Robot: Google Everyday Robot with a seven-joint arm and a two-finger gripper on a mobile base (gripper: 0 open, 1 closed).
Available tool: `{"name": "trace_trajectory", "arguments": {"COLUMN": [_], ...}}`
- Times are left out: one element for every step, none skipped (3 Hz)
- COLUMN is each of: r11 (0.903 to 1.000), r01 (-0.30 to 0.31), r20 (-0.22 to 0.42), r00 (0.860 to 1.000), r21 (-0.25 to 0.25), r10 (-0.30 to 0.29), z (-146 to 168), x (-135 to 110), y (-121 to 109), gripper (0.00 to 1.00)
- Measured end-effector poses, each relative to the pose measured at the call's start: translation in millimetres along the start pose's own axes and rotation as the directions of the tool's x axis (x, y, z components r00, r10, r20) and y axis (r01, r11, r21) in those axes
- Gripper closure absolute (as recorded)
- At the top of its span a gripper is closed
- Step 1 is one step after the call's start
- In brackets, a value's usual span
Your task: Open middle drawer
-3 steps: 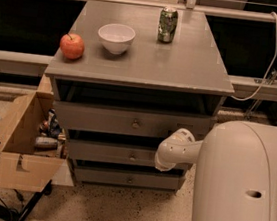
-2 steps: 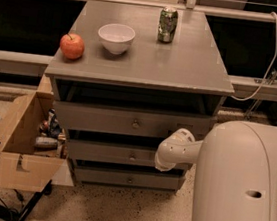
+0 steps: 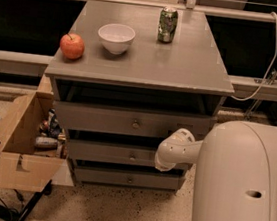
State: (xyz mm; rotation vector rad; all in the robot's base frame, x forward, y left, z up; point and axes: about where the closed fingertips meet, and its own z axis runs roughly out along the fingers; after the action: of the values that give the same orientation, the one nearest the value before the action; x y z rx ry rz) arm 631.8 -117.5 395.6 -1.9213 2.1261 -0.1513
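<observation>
Sitting by right end of the middle drawer (image 3: 108, 153), knob (image 3: 133, 156) off to its left: end effector (image 3: 167, 159), open/shut can't tell.

Lower right: white rounded plastic robot arm (image 3: 239, 190).
Its jointed end (image 3: 174, 149) reaches toward frame centre; the gripper is hidden behind it.

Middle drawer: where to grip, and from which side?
Pinch the small round knob at the centre of the middle drawer, coming straight in from the front: the face is flat, with no other hold. The arm sits by its right end; the tool is not in view.
</observation>
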Motion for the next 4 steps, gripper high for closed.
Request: {"name": "trace_trajectory", "arguments": {"r11": [1.0, 1.0, 1.0, 1.0], "r01": [0.0, 0.0, 0.0, -0.004], "r20": [0.0, 0.0, 0.0, -0.011], "r00": [1.0, 1.0, 1.0, 1.0], "r21": [0.0, 0.0, 0.0, -0.004], "r10": [0.0, 0.0, 0.0, 0.004], "z": [-0.2, -0.3, -0.3, -2.4], "x": [0.0, 0.0, 0.0, 1.4], "y": [0.0, -0.1, 0.0, -0.2], "gripper": [0.33, 0.11, 0.0, 0.0]}}
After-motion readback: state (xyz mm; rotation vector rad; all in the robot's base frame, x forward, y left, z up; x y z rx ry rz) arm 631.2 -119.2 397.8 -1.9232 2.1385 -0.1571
